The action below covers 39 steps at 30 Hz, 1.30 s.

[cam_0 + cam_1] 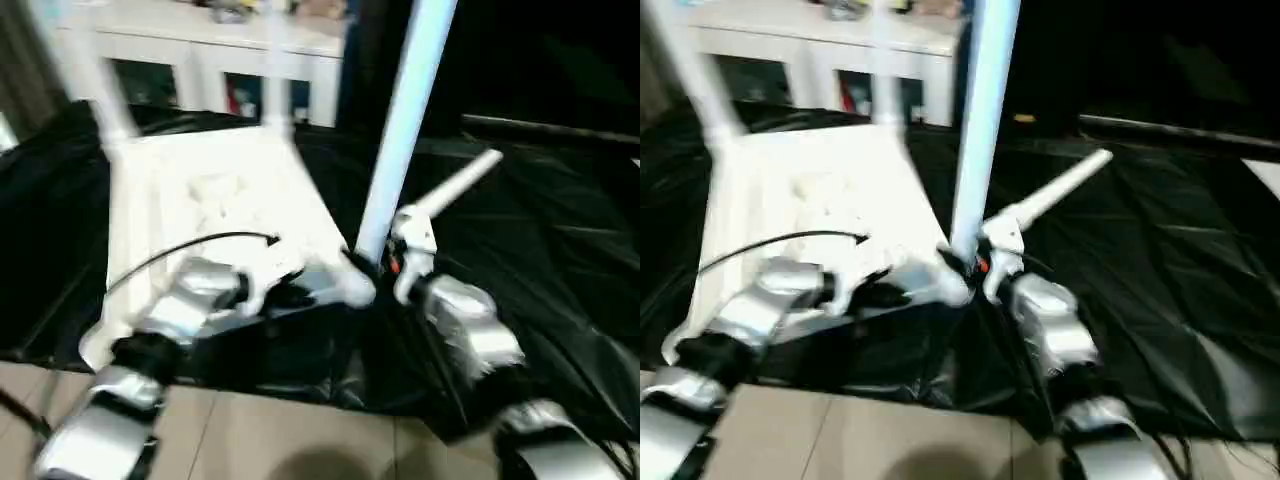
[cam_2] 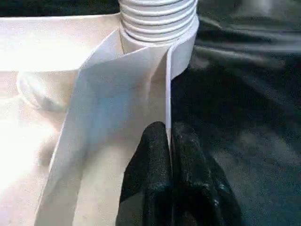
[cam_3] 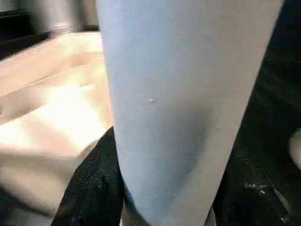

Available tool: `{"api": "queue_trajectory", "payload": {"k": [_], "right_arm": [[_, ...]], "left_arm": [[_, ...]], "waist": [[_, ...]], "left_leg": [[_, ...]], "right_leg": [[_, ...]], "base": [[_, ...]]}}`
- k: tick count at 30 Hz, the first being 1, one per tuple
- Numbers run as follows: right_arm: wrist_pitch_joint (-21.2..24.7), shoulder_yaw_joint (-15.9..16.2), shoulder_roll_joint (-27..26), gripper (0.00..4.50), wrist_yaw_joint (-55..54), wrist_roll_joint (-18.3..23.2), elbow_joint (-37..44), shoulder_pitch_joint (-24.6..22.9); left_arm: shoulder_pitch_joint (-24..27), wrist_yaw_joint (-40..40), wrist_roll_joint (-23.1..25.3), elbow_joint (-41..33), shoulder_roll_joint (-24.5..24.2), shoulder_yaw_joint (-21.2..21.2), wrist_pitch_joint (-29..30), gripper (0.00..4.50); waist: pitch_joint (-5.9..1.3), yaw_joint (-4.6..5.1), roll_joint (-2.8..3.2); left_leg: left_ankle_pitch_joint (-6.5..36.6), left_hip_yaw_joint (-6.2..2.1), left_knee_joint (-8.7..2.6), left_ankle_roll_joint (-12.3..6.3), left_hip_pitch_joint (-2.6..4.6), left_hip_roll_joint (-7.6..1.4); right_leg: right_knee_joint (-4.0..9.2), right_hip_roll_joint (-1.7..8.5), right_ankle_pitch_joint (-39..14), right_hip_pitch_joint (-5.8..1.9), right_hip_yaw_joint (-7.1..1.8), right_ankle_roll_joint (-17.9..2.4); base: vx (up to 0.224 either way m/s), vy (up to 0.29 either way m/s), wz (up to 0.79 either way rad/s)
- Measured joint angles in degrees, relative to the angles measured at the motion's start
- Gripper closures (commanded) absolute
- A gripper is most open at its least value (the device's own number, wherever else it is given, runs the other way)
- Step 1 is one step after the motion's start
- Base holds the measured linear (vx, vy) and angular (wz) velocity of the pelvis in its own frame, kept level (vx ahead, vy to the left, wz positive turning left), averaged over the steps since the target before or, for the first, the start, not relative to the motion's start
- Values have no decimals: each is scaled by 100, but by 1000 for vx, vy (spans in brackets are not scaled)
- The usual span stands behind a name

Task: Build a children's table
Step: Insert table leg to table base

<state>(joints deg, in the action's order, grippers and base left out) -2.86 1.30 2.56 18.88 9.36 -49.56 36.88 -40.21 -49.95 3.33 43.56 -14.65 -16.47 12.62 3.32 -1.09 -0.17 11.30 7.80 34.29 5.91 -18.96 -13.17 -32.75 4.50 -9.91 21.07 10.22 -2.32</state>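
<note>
The white table top (image 1: 220, 200) lies underside up on a black sheet. Two white legs (image 1: 105, 90) (image 1: 277, 90) stand in its far corners. A third leg (image 1: 405, 120) stands upright at the near right corner, and its threaded end (image 2: 157, 19) sits at the corner socket. My right gripper (image 1: 372, 265) is shut around the lower part of this leg, with a black finger (image 3: 94, 188) on either side of it. My left gripper (image 2: 168, 136) is shut on the thin rim wall of the table top just beside that corner. A fourth leg (image 1: 455, 188) lies on the sheet to the right.
A white cabinet with glass doors (image 1: 200, 50) stands behind the table top. The black sheet (image 1: 560, 260) spreads far to the right. Pale floor (image 1: 280, 440) shows in front of it. A black cable (image 1: 190, 245) arcs over my left forearm.
</note>
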Motion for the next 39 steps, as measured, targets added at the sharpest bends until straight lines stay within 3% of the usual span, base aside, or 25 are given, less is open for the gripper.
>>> {"api": "queue_trajectory", "payload": {"k": [1,2,3,4,5,6,9,18,26,27,30,33,39], "right_arm": [[-6,-80,-57,259,-321,-10,-164,110],[-7,-152,-131,259,-621,-12,-358,272],[-18,-193,-167,259,-892,-25,-483,393],[-49,-206,-184,259,-1066,-50,-564,481],[-71,-238,-187,259,-1239,-69,-652,590],[-115,-282,-203,259,-1387,-102,-716,645],[-182,-325,-299,259,-1685,-156,-852,760],[-439,-398,-382,259,-1937,-288,-1267,948],[-659,-441,-422,259,-1751,-337,-1445,988],[-683,-468,-414,224,-1659,-330,-1466,990],[-773,-546,-410,187,-1445,-283,-1479,998],[-790,-584,-455,170,-1197,-219,-1593,968],[-905,-602,-406,103,-752,-160,-1556,971]], "left_arm": [[-93,207,38,89,151,7,133,450],[-158,390,77,121,247,36,244,450],[-181,548,85,124,355,93,319,450],[-213,629,84,124,429,106,366,450],[-280,701,83,126,511,108,416,450],[-318,822,90,133,622,107,481,450],[-337,955,95,132,659,107,498,450],[-337,1072,99,132,666,107,550,450],[-337,1075,101,132,662,107,539,450],[-337,1075,99,132,658,107,534,450],[-337,1071,98,131,624,106,501,450],[-337,1085,99,119,497,140,434,450],[-337,1062,106,64,384,162,306,450]], "waist": [[26,-56,1],[22,-84,-180],[30,-121,-257],[8,-194,-238],[-9,-271,-204],[-23,-311,-211],[-31,-306,-204],[-31,-225,-207],[-30,-213,-208],[-30,-210,-207],[-28,-200,-207],[-19,-151,-210],[-18,-146,-207]], "left_leg": [[-1,99,4,1,24,-1],[-1,235,6,2,98,21],[82,256,140,29,143,69],[202,193,212,-39,97,106],[194,69,198,-31,43,169],[143,-16,142,51,-5,214],[105,20,92,77,-14,206],[98,42,26,63,-10,205],[95,46,19,57,-9,205],[95,46,17,57,-9,205],[95,46,11,57,-9,205],[94,46,8,57,-16,202],[78,56,-6,30,-51,193]], "right_leg": [[-260,10,-96,37,-154,-47],[-488,45,-132,37,-352,-2],[-536,37,-179,146,-374,32],[-535,50,-188,164,-327,16],[-522,51,-189,217,-267,14],[-487,25,-186,259,-261,14],[-424,-19,-49,270,-314,-53],[-303,-20,-43,237,-307,-45],[-286,-20,-42,231,-308,-43],[-285,-20,-42,232,-308,-43],[-285,-21,-41,234,-308,-44],[-285,-22,-26,247,-307,-50],[-283,-26,-3,285,-309,-58]], "base": [[-63,-25,8],[32,-98,16],[120,-96,-15],[120,-96,-15],[91,-25,-31],[0,0,0],[0,0,0],[0,0,0],[0,0,0],[0,0,0],[0,0,0],[0,0,0],[0,0,0]]}}
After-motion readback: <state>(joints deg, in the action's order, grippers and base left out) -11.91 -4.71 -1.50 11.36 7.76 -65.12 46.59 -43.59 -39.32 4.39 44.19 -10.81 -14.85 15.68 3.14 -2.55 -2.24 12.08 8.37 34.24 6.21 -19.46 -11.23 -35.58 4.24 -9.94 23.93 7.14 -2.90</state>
